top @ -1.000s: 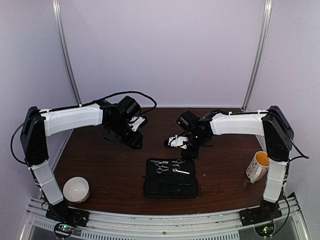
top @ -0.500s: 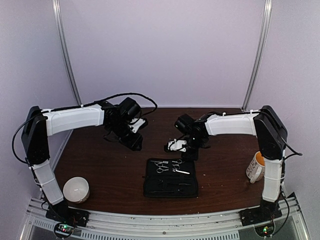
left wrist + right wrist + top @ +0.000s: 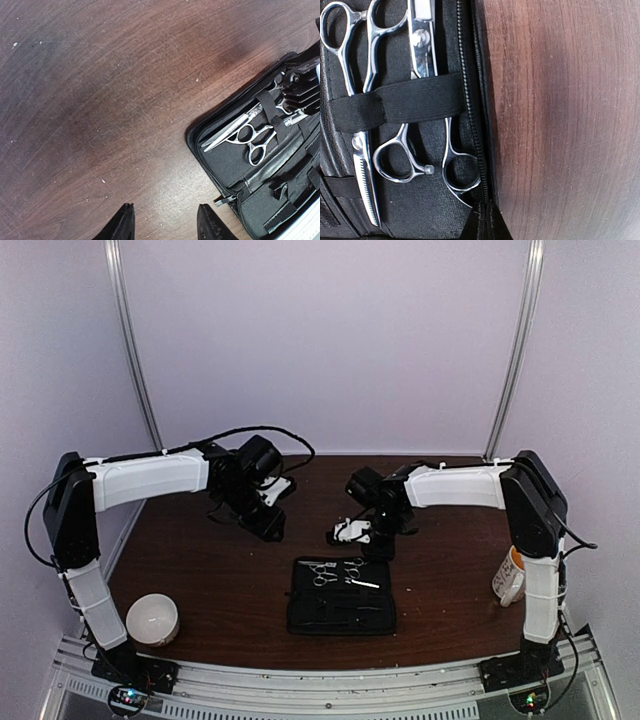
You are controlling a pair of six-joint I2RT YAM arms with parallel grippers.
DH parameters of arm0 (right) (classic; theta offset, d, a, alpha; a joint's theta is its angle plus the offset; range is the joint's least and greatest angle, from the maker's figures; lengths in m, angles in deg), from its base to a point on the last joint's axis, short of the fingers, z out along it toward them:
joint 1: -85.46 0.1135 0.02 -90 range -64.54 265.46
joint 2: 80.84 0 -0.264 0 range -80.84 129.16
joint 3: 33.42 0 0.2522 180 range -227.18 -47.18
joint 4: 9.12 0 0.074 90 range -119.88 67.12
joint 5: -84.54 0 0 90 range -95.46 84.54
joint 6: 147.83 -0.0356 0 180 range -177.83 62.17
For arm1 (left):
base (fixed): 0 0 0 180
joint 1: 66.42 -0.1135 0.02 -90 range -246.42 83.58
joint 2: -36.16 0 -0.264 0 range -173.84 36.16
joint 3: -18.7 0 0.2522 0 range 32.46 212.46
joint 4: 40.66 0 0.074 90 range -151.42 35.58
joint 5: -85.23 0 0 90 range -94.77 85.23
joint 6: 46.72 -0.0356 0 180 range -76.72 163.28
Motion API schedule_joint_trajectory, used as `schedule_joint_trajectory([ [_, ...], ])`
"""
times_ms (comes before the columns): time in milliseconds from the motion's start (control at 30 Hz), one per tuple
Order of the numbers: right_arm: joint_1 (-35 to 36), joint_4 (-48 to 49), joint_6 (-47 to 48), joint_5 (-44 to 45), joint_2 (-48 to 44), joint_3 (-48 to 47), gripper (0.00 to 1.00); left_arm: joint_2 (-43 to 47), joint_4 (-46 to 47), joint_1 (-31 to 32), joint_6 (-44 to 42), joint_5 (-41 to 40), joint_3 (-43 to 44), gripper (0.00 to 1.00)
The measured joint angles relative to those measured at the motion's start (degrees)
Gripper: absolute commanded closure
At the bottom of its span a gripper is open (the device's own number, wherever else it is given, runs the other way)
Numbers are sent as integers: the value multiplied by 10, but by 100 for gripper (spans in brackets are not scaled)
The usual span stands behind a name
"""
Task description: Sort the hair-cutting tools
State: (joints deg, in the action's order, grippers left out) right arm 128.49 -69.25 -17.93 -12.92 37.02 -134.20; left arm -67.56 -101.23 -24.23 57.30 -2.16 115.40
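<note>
A black case [image 3: 340, 608] lies open at the table's middle front. Two silver scissors [image 3: 322, 573] [image 3: 352, 568] lie in its far half under an elastic strap [image 3: 395, 102]. The right wrist view shows both close up: one with a toothed blade [image 3: 362, 165], the other [image 3: 427, 60] beside the zipper. My right gripper [image 3: 383, 543] [image 3: 487, 227] is shut, its tips at the case's far zipper edge. My left gripper [image 3: 272, 528] [image 3: 165, 225] is open and empty over bare wood left of the case [image 3: 280, 170]. The black clip sticks are too dark to make out.
A white bowl [image 3: 152, 619] sits at the front left. A white mug [image 3: 515, 573] with a yellow inside stands at the right, beside the right arm's base. The wooden table [image 3: 220, 570] ends at a metal rail in front.
My right gripper has shifted slightly left, staying at the case's far edge. The left arm has barely moved.
</note>
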Motion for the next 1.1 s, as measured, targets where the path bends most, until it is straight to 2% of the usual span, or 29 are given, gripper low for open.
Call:
schedule_joint_trajectory([
  [400, 0, 2, -7, -1, -15, 4, 100, 0, 0, 0, 0, 0, -1, 53],
  [600, 0, 4, -12, -4, -71, 4, 100, 0, 1, 0, 8, -1, -1, 39],
  [700, 0, 11, -15, -7, -94, 4, 100, 0, 11, 0, 9, 15, -1, 36],
  [933, 13, 35, -17, -5, -164, 49, 100, 11, 60, -2, 9, 24, -10, 36],
  [1100, 37, 67, -5, -16, -239, 122, 100, -19, 69, -24, 15, 56, 27, 47],
])
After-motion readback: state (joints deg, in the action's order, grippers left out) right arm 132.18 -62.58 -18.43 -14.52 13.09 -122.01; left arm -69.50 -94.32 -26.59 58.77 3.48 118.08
